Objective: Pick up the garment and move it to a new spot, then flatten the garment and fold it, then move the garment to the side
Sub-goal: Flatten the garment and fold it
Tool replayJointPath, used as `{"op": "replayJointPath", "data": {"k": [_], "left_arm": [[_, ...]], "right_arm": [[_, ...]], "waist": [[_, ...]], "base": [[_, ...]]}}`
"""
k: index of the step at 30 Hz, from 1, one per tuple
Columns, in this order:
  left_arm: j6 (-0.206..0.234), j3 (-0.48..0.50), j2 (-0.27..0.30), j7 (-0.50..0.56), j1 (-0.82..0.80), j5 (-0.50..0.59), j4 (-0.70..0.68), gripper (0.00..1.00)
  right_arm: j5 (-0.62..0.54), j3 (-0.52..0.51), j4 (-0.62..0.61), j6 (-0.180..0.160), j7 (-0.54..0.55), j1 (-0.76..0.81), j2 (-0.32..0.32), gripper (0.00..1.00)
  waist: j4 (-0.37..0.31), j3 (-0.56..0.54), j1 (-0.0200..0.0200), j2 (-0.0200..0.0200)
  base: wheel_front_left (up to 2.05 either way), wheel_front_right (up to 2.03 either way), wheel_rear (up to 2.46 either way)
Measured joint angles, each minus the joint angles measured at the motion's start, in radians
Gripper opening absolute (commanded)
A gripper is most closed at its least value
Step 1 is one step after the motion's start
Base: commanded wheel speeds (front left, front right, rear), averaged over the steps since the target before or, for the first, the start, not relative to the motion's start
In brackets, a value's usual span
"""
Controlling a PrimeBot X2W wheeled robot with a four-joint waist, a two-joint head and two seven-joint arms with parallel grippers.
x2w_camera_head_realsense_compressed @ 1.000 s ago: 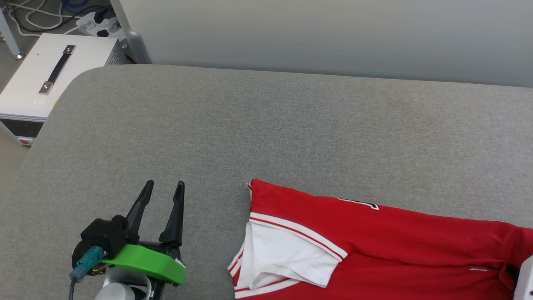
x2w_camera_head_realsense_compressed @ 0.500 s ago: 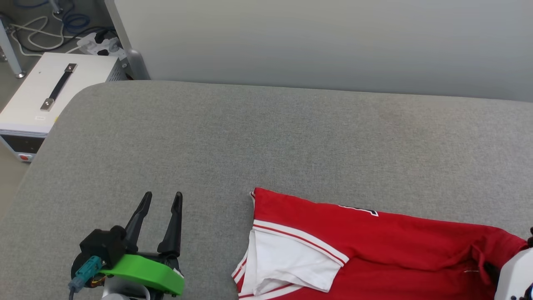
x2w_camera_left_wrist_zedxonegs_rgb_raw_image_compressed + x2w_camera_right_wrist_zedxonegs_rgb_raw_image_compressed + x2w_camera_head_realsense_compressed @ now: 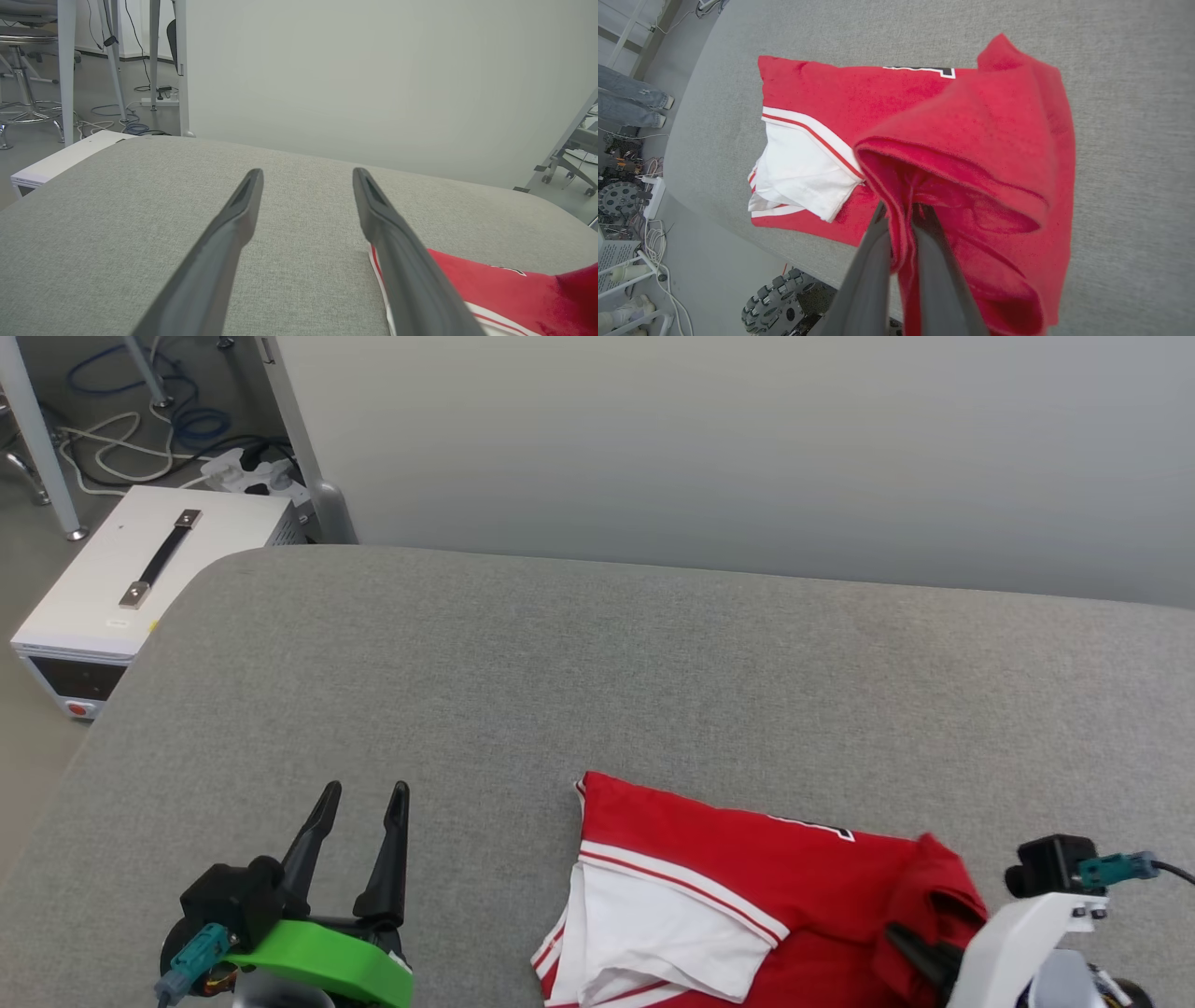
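The garment (image 3: 728, 859), a red T-shirt with a white sleeve and striped trim, lies near the front edge of the grey padded table (image 3: 560, 663). Its right end is lifted and doubled over toward the left. My right gripper (image 3: 920, 952) is shut on that raised red edge; in the right wrist view the cloth hangs pinched in the right gripper (image 3: 901, 210), above the flat part of the garment (image 3: 831, 98). My left gripper (image 3: 366, 791) rests open over bare table, left of the shirt. In the left wrist view, the left gripper (image 3: 307, 173) holds nothing, with the garment (image 3: 490, 289) at lower right.
A white box (image 3: 140, 588) with a black handle stands off the table's left corner, with cables and a power strip (image 3: 243, 476) behind it. A grey wall panel (image 3: 747, 448) runs along the far edge. A person's legs (image 3: 626, 98) stand beyond the table.
The right gripper has carried the garment's right end up and leftward, doubling the shirt over itself, and has come into view. The head camera has tilted; the left gripper stays open in place.
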Motion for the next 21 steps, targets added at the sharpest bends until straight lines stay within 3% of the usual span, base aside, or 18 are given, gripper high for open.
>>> {"op": "replayJointPath", "data": {"k": [7,21], "left_arm": [[0.000,0.000,0.003,0.000,0.012,-0.001,0.000,1.00],[0.000,-0.011,0.007,0.000,0.014,-0.007,0.002,1.00]], "right_arm": [[0.058,0.101,0.008,0.000,-0.024,-0.040,0.094,0.00],[0.195,0.325,0.246,0.000,-0.221,-0.196,0.107,0.00]], "waist": [[0.025,-0.012,0.0000,0.0000],[0.091,0.001,0.0000,0.0000]], "base": [[0.00,0.00,0.00],[0.00,0.00,0.00]]}}
